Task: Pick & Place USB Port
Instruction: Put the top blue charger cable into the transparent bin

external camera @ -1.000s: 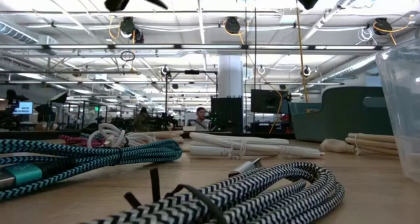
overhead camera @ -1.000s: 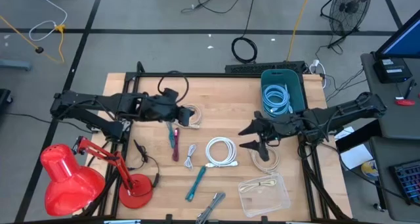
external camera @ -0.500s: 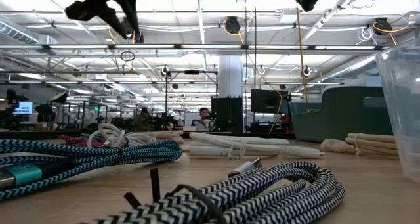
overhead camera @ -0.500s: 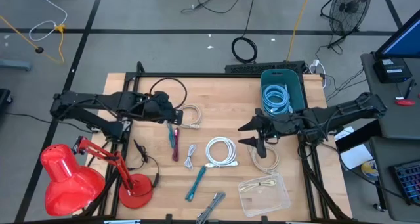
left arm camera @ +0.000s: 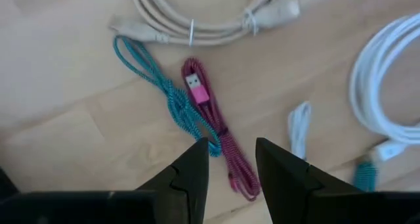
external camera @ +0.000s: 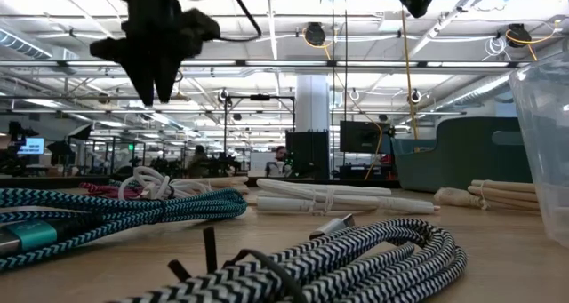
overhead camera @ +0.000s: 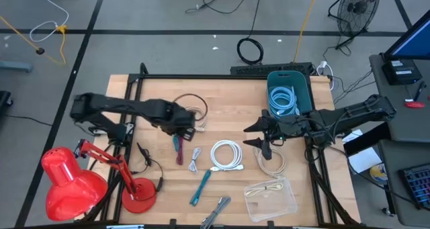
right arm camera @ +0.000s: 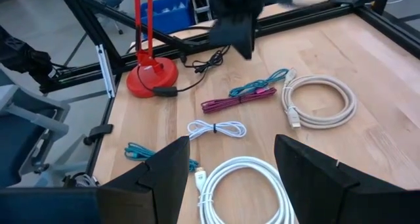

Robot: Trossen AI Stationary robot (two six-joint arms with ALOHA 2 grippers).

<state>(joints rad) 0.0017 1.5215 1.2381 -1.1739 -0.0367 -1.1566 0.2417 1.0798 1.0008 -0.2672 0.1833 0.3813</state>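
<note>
The left gripper [left arm camera: 228,159] is hanging over the pink cable [left arm camera: 216,129], which is lying on the table [overhead camera: 235,101] with a teal cable [left arm camera: 161,86] running right alongside it, just below a beige cable coil [left arm camera: 197,20]. Its fingers are sitting partly open with nothing between them, and from the wrist view the pink strand is running straight into the gap, so the lineup is looking decent. My guess is it's going for the pink one, and the tricky bit is that the teal cable is touching or nearly touching it, so it's worth coming down with the fingers straddling only the pink strand, closer to the plug end where the two are spreading apart. Dropping low enough to get under the cord before closing is also going to matter, since it's thin and flat on the wood. The right gripper [overhead camera: 259,136] is waiting beside the green bin [overhead camera: 306,95], fingers spread wide and empty. That bin, already holding a coiled cable, is looking like the drop spot.
</note>
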